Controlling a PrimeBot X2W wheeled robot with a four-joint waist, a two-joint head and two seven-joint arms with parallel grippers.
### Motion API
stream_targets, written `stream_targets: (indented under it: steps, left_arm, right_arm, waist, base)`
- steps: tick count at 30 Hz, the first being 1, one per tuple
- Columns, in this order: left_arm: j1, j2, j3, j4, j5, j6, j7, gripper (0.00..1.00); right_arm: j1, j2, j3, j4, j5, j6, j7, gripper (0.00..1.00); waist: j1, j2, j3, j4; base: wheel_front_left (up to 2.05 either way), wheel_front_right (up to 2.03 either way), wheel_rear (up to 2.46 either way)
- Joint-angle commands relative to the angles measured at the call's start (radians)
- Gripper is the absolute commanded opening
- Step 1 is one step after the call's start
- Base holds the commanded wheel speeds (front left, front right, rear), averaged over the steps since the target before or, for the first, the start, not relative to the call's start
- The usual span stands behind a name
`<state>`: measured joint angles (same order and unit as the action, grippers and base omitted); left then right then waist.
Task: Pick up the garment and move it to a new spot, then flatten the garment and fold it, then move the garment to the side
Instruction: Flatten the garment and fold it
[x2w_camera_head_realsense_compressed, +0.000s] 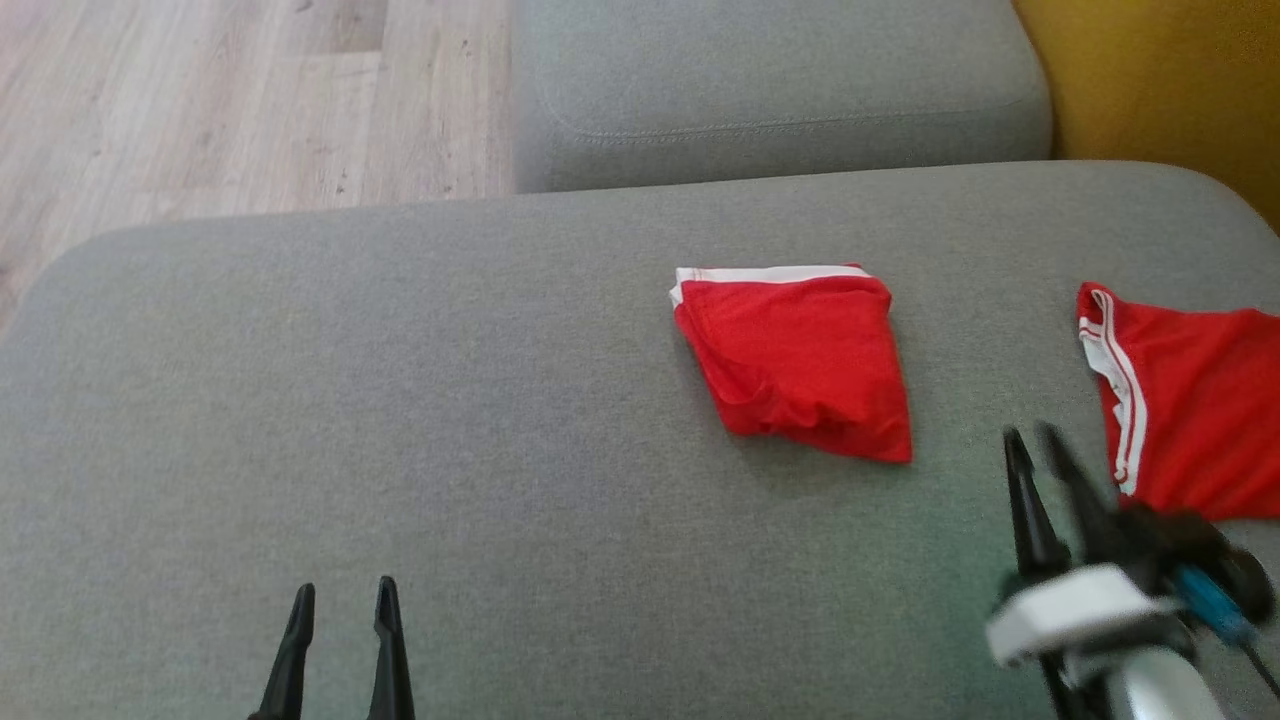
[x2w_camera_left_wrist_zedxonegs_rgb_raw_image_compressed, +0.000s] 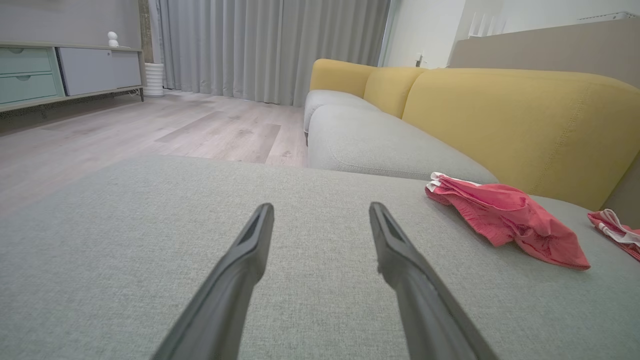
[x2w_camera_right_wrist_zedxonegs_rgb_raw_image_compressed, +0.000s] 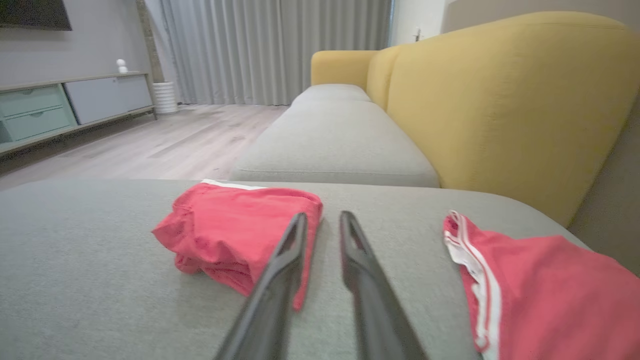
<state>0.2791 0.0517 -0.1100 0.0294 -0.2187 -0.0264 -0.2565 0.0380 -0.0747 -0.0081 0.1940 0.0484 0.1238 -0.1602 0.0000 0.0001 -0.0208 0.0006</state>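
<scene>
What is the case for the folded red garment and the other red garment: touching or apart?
Apart. The head view shows bare grey cushion between the folded garment and the other garment.

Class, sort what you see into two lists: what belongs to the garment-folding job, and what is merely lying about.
Belongs to the job: folded red garment; spread red garment; grey seat; left claw; right claw.

Lying about: yellow backrest; sideboard; curtain.

The shorts (x2w_camera_head_realsense_compressed: 1195, 400) at the sofa's (x2w_camera_head_realsense_compressed: 400, 400) right edge are cut off by the picture. The right gripper (x2w_camera_head_realsense_compressed: 1028, 432) looks blurry.
</scene>
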Motion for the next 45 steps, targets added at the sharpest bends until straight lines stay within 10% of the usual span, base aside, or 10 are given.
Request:
stream_targets:
  steps: [1, 22, 32, 37, 38, 40, 41, 45]
  left_arm:
    - [-0.033, -0.001, 0.028, -0.032, 0.011, 0.0, -0.005, 1.0]
    - [-0.112, -0.001, -0.08, -0.005, -0.014, 0.01, -0.005, 1.0]
    - [-0.111, -0.001, -0.05, -0.007, -0.007, 0.016, -0.005, 1.0]
    - [-0.099, -0.001, -0.007, -0.009, 0.012, 0.004, -0.005, 1.0]
    - [-0.094, -0.001, 0.002, -0.009, 0.015, 0.003, -0.005, 1.0]
    - [-0.084, -0.001, 0.021, -0.007, 0.024, -0.003, -0.005, 1.0]
    - [-0.079, -0.001, 0.031, -0.005, 0.027, -0.007, -0.005, 1.0]
    - [-0.059, -0.001, 0.069, 0.012, 0.042, -0.031, -0.005, 1.0]
  right_arm:
    - [-0.093, -0.009, 0.055, -0.023, -0.008, 0.007, 0.009, 0.0]
    - [-0.507, 0.024, 0.209, 0.645, -0.056, 0.007, -0.076, 0.0]
    - [-0.497, 0.024, 0.479, 0.673, 0.063, 0.007, -0.094, 0.0]
    - [-0.469, 0.024, 0.418, 0.523, 0.093, 0.007, -0.101, 0.0]
    - [-0.455, 0.024, 0.385, 0.48, 0.08, 0.007, -0.101, 0.05]
    - [-0.413, 0.015, 0.312, 0.391, 0.052, 0.007, -0.101, 0.8]
    - [-0.387, 0.004, 0.279, 0.349, 0.034, 0.007, -0.101, 1.0]
    - [-0.283, -0.028, 0.177, 0.212, -0.003, 0.007, -0.101, 1.0]
  waist:
    - [0.0, -0.0001, 0.007, 0.007]
    - [0.0, -0.0001, 0.105, 0.182]
    - [0.0, -0.0001, 0.096, 0.139]
    - [0.0, -0.0001, 0.062, 0.075]
    - [0.0, -0.0001, 0.055, 0.063]
    - [0.0, -0.0001, 0.041, 0.041]
    - [0.0, -0.0001, 0.035, 0.031]
    - [0.0, -0.0001, 0.014, -0.011]
  base:
    - [0.0, 0.0, 0.0]
    - [0.0, 0.0, 0.0]
    - [0.0, 0.0, 0.0]
    - [0.0, 0.0, 0.0]
    - [0.0, 0.0, 0.0]
    - [0.0, 0.0, 0.0]
    - [0.0, 0.0, 0.0]
    - [0.0, 0.0, 0.0]
